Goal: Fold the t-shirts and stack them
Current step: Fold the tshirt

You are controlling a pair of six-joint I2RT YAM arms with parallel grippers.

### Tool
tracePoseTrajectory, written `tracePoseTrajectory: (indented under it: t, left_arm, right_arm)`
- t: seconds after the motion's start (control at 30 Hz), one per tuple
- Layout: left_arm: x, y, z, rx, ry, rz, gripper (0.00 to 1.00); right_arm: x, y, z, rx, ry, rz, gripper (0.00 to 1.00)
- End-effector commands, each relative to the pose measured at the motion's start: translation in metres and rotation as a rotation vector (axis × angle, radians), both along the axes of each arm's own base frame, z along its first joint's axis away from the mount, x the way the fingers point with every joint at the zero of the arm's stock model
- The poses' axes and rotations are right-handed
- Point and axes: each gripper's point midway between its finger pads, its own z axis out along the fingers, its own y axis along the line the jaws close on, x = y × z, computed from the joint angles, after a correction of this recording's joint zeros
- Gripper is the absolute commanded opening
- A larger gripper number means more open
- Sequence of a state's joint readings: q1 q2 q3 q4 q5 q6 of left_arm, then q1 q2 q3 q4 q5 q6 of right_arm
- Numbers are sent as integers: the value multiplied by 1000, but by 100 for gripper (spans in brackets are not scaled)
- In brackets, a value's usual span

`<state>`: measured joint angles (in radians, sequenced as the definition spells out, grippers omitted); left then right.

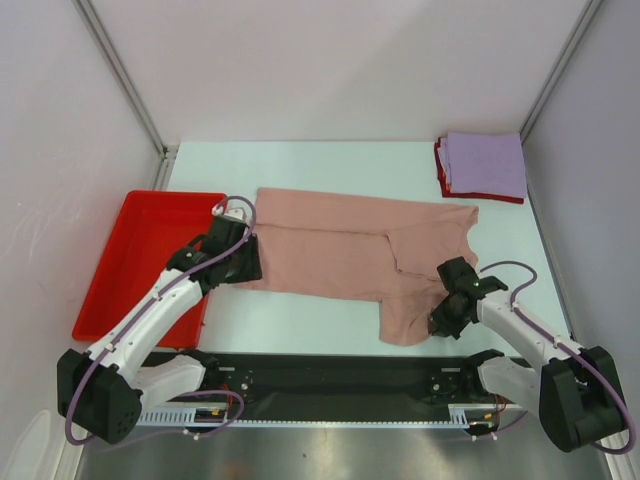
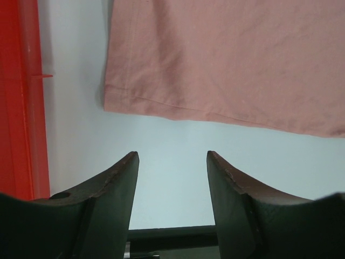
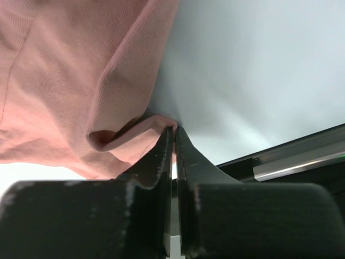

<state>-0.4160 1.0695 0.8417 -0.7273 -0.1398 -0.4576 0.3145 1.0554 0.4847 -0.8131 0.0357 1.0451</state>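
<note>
**Pink t-shirt** (image 1: 350, 250): laid out flat and wide across the table (image 1: 300, 340), one layer of cloth seen doubled over near its right end. A sleeve-like flap is seen trailing from its near right corner toward the arm bases. No neat folded packet is formed yet.

**Other tees:** beyond the pink t-shirt's far right corner, almost touching it, a lavender t-shirt (image 1: 486, 163) is seen folded and resting on a folded red t-shirt (image 1: 441, 172). This stack is judged finished.

**Progress:** two garments are judged done and one is left. The pink t-shirt remains to be folded and set on the stack; folding is judged to be at an early stage.

**Right gripper** (image 3: 173, 135): placed at the pink t-shirt's near right flap. The jaws are seen almost together, with a rolled edge of pink cloth pinched at the tips and a sliver of pink visible in the slit. A grip on the hem is judged made.

**Left gripper** (image 2: 172, 162): positioned just off the pink t-shirt's left hem. The jaws are held well apart; only bare table is seen between them. Nothing is held or touched.

**Red tray** (image 1: 140, 250): sited to the left of the pink t-shirt, not involved.
</note>
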Motion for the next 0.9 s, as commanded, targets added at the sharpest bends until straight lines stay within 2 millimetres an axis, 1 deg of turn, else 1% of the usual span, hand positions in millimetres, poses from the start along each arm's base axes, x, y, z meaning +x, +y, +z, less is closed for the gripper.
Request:
tracePoseTrajectory:
  t: [0.0,0.1,0.13,0.17,0.2,0.23,0.27,0.33,0.4,0.47,0.5,0.57,0.6,0.67,0.77,0.87]
  left_arm:
    - [4,8,10,24,-19,51,59]
    - [6,16,2,52,12,102,60]
    - [7,23,-4,51,35,138,60]
    - [7,21,-9,11,64,148,59]
    - [8,23,-13,-7,81,165,58]
    - [11,31,-20,-25,106,207,54]
    - [12,32,-23,-43,123,219,52]
    - [15,43,-31,-37,143,277,50]
    - [17,49,-42,-26,168,335,47]
    - [22,49,-50,-43,168,374,46]
    - [24,49,-58,-38,186,389,45]
    - [32,48,-63,-43,185,418,43]
    - [33,49,-70,-29,205,434,43]
    - [41,52,-71,-16,202,455,42]
    - [41,57,-79,16,214,490,42]
    - [42,58,-86,23,225,494,43]
  right_arm:
    - [-1,-12,-2,-65,6,13,0]
    - [-4,-12,7,-70,1,27,0]
    - [1,-10,14,-63,-30,29,0]
    - [-1,-10,18,-61,-30,32,0]
    - [0,-9,22,-55,-37,36,0]
    - [0,-8,29,-48,-51,39,0]
    - [2,-8,33,-44,-62,39,0]
    - [5,-7,42,-42,-85,52,0]
    - [4,-9,48,-47,-94,58,0]
    - [4,-9,53,-45,-108,68,0]
    - [4,-9,53,-47,-111,69,0]
    - [3,-10,53,-47,-111,72,0]
    - [2,-9,53,-42,-111,75,0]
    - [1,-8,53,-38,-110,79,0]
    - [2,-9,55,-38,-122,82,0]
    - [3,-8,56,-35,-126,81,0]
